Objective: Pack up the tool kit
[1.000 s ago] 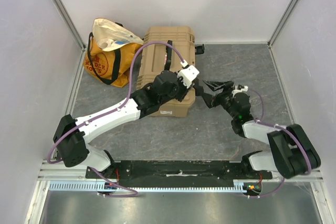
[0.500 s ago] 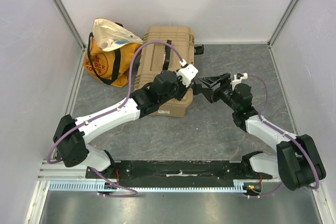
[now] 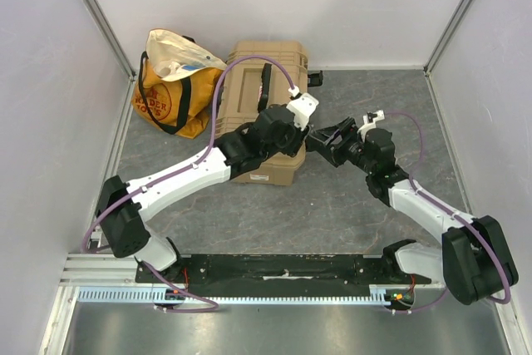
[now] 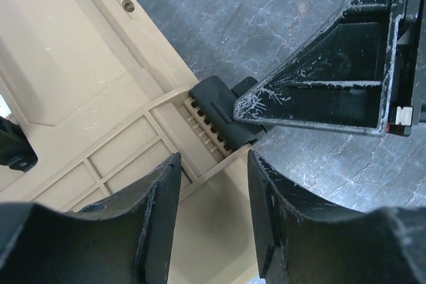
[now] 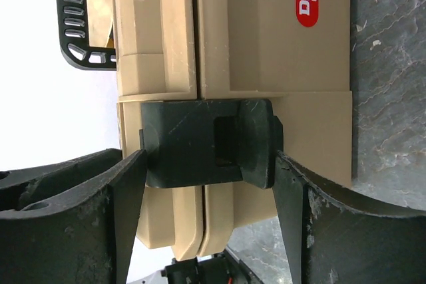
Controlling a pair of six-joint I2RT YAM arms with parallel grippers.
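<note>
The tool kit [image 3: 266, 72] is a tan ribbed case lying shut on the grey table at the back. In the right wrist view its side [image 5: 266, 51] fills the frame, and a black latch [image 5: 193, 141] sits between the parted fingers of my right gripper [image 5: 210, 164], whose tips stand at the latch's two sides. In the top view my right gripper [image 3: 320, 143] reaches the case's right side. My left gripper [image 3: 299, 132] hovers over the same corner, open with nothing between its fingers [image 4: 160, 191]. In the left wrist view a right finger [image 4: 333, 91] meets the latch [image 4: 213, 101]. No hand tools show.
An orange-yellow cloth bag [image 3: 170, 89] leans against the case's left side by the left wall. A second black latch [image 3: 314, 77] sticks out at the case's far right. Grey tabletop [image 3: 374, 230] lies to the right and front, enclosed by white walls.
My right gripper has turned almost in place, and now its fingers straddle the case's side latch. My left gripper has shifted slightly toward the back and its jaws have parted wider.
</note>
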